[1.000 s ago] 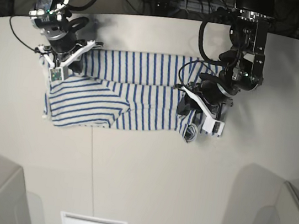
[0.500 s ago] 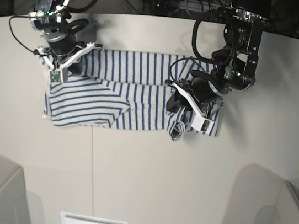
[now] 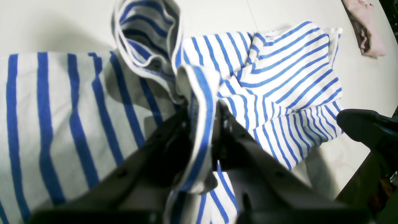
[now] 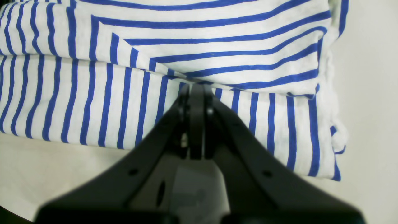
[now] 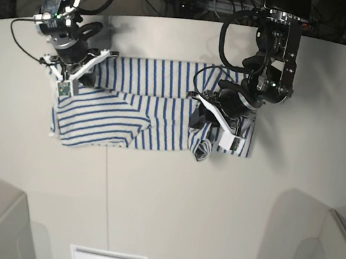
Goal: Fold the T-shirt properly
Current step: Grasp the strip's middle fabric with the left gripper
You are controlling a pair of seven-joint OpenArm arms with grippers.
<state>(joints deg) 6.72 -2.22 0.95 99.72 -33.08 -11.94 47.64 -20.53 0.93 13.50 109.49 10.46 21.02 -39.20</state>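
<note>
Two tools, left tool (image 3: 202, 124) pinching T-shirt (image 5: 157, 101) hem, wrist-only detail

A robotics lab: two black robot arms (image 5: 270, 59) are working over a pale curved table (image 5: 163, 199), with tangled cables (image 5: 197, 1) lying behind it.

One T-shirt (image 5: 143, 109) — white with blue stripes. Two tools — left tool (image 5: 206, 129), right tool (image 5: 72, 75). One counter (image 5: 181, 208). One pink cloth (image 3: 365, 28) at the counter's edge.
</note>
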